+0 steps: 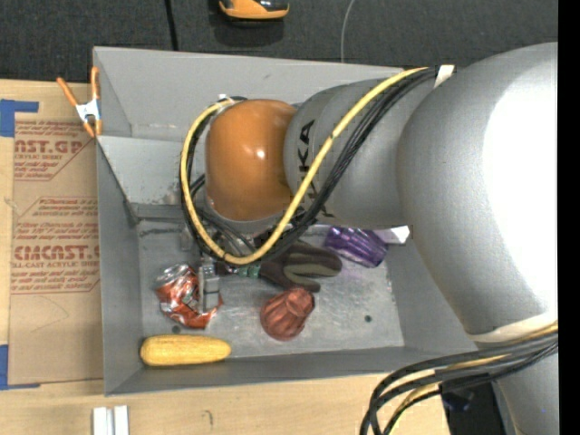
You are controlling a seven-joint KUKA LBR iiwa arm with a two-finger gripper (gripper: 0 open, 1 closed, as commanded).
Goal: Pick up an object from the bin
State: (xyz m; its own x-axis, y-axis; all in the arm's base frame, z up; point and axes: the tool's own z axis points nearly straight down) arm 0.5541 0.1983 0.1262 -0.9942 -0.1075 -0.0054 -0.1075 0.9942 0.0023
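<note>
My gripper [210,286] reaches down below the orange cover, at the left of the bin floor. Its tip stands right at the right edge of a crumpled red and silver wrapper [181,297]; whether it touches the wrapper is hidden. A yellow corn cob [185,351] lies lengthwise just in front of the wrapper, near the bin's front wall. To the gripper's right sits a reddish-brown ridged lump [287,314].
A dark brown, soft-looking thing [306,265] lies behind the lump, partly under the arm. A purple translucent object [358,245] pokes out farther right. The arm and its cables cover the back and right of the bin.
</note>
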